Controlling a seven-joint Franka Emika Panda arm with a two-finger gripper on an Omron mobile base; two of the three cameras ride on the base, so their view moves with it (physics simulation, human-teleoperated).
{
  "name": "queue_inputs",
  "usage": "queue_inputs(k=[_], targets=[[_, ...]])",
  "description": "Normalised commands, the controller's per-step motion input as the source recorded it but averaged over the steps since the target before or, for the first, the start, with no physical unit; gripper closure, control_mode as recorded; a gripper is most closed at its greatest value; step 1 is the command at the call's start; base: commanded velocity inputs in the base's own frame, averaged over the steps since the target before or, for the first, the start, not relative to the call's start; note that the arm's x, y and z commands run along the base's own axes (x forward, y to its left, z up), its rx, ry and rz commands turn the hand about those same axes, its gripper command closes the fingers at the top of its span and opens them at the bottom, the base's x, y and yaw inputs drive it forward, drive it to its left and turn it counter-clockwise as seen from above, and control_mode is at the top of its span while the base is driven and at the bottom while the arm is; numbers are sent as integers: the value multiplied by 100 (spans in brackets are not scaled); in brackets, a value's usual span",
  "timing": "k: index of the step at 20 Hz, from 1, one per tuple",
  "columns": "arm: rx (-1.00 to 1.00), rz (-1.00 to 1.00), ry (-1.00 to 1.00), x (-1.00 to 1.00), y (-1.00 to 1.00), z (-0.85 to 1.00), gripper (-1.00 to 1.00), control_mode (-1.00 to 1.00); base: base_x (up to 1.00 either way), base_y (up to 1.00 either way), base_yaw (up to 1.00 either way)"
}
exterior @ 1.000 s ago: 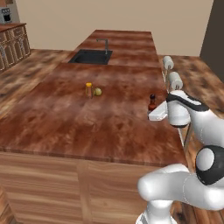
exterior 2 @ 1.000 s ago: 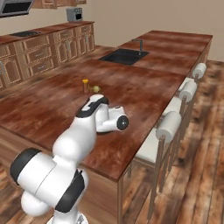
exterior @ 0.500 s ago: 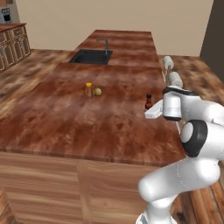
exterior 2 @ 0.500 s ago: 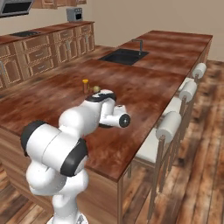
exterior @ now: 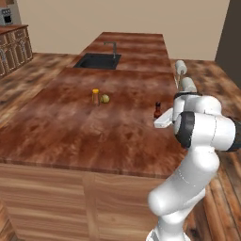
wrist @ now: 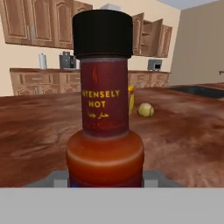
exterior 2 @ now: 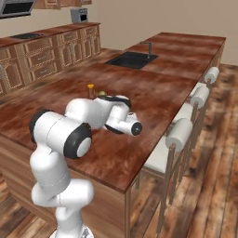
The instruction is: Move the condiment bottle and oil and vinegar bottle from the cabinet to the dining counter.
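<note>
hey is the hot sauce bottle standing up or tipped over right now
Upright. The condiment bottle stands vertical with its cap on top, over the dining counter, between the tool's fingers.

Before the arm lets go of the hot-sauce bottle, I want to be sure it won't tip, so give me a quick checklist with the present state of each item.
1. condiment bottle upright between the fingers: ok.
2. Bottle over the dining counter, not past its edge: ok; it stands near the stool-side edge in the left base view.
3. Bottle base resting on the counter top: cannot tell; the base is hidden in the hand view.
4. gripper closed on the bottle: ok.
5. Clear of the orange jar and the small yellow-green fruit: ok, both stand well apart.
6. Oil and vinegar bottle delivered: not ok.
</note>
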Motion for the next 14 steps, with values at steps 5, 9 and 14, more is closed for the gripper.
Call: queue_inputs(k=[5,9,14], targets=[[0,2,0,30,-4,-29,100,-100,0,0,0],[0,3,0,34,0,-33,100,-100,0,0,0],[0,4,0,34,0,-28,100,-100,0,0,0]])
